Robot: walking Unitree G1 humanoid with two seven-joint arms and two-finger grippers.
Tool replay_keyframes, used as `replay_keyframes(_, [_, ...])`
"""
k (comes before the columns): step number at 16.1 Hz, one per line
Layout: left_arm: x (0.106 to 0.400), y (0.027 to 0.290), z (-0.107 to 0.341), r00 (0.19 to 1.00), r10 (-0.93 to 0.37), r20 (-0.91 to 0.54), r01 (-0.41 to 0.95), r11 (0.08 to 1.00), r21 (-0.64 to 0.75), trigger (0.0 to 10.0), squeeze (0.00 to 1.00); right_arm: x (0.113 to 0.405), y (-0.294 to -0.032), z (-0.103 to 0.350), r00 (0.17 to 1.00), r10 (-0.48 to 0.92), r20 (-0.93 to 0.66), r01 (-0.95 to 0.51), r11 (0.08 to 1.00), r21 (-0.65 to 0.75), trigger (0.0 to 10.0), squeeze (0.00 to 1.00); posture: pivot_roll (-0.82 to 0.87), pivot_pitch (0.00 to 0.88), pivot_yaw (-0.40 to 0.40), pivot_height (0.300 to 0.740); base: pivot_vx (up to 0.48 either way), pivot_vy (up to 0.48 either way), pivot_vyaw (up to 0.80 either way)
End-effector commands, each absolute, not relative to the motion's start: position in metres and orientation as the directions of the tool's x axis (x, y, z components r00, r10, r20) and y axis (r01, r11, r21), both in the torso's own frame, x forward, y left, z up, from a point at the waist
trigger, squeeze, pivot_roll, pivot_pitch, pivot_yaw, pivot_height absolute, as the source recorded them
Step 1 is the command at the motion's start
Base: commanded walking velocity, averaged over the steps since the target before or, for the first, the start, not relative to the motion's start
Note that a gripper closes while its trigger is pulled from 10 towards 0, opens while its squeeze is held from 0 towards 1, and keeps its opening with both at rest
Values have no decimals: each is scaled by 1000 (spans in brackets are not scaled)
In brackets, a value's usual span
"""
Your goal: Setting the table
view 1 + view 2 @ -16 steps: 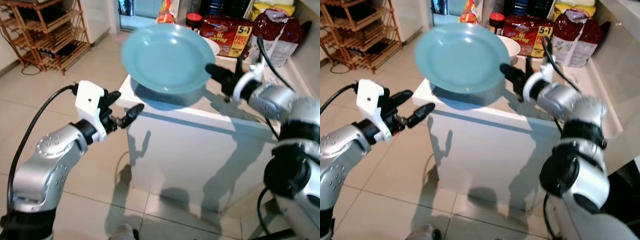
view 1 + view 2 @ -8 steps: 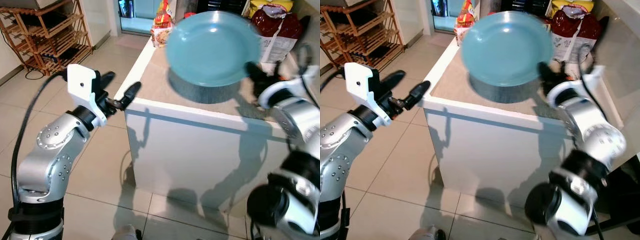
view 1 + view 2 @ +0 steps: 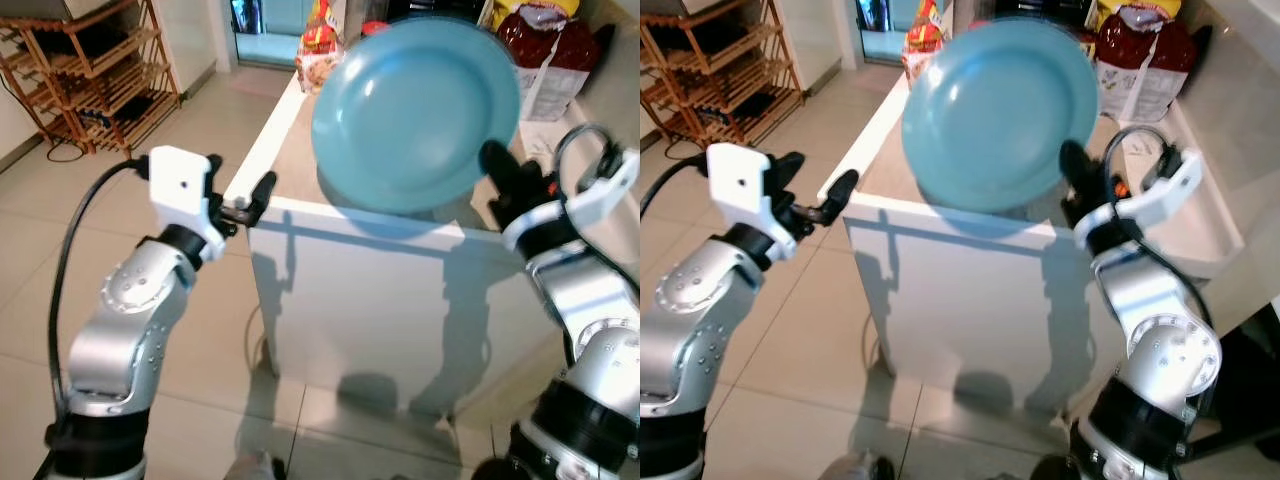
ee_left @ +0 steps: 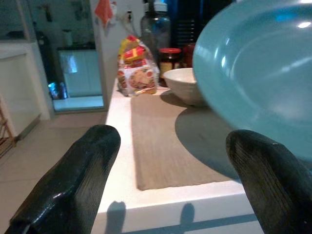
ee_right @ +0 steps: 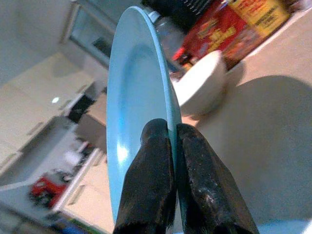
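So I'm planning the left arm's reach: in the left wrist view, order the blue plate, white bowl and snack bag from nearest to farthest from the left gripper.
1. Blue plate, held up over the counter's near end, beside the left gripper.
2. White bowl, farther back on the counter.
3. Snack bag, at the counter's far end, slightly beyond the bowl.

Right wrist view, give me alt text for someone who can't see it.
The right tool pinches the rim of a light blue plate between its two black fingers, holding it edge-on above a beige counter. Beyond it sit a white bowl and red food packets.
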State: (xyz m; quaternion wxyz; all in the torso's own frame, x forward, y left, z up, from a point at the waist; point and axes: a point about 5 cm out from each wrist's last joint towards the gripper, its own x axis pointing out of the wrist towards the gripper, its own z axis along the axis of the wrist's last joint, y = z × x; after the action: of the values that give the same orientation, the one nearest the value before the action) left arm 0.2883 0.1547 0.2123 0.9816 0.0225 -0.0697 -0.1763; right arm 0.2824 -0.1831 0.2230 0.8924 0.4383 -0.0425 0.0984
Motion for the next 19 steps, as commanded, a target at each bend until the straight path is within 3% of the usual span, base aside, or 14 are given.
replay_keyframes(1, [291, 153, 211, 929, -349, 124, 340, 937, 84, 10000, 0, 276, -186, 231, 971, 104, 215, -229, 656, 719, 10000, 0, 73, 33, 12, 740, -322, 0, 0])
replay_keyframes(7, [295, 150, 201, 932, -350, 97, 341, 935, 98, 10000, 0, 270, -177, 234, 959, 130, 253, -265, 734, 626, 10000, 0, 65, 65, 22, 740, -344, 0, 0])
replay_keyframes(11, [293, 164, 202, 960, -254, 116, 244, 965, 96, 10000, 0, 273, -178, 237, 949, 100, 299, -280, 700, 657, 10000, 0, 88, 84, 6, 740, 0, 0, 0])
replay_keyframes(13, [297, 171, 202, 973, -198, 117, 186, 977, 108, 10000, 0, 274, -172, 225, 962, 101, 253, -237, 767, 596, 10000, 0, 100, 96, -1, 740, 0, -394, 0])
replay_keyframes(19, [302, 158, 195, 967, -234, 105, 220, 968, 123, 10000, 0, 280, -177, 215, 977, 72, 202, -153, 896, 418, 10000, 0, 78, 87, 18, 740, 0, -480, 0])
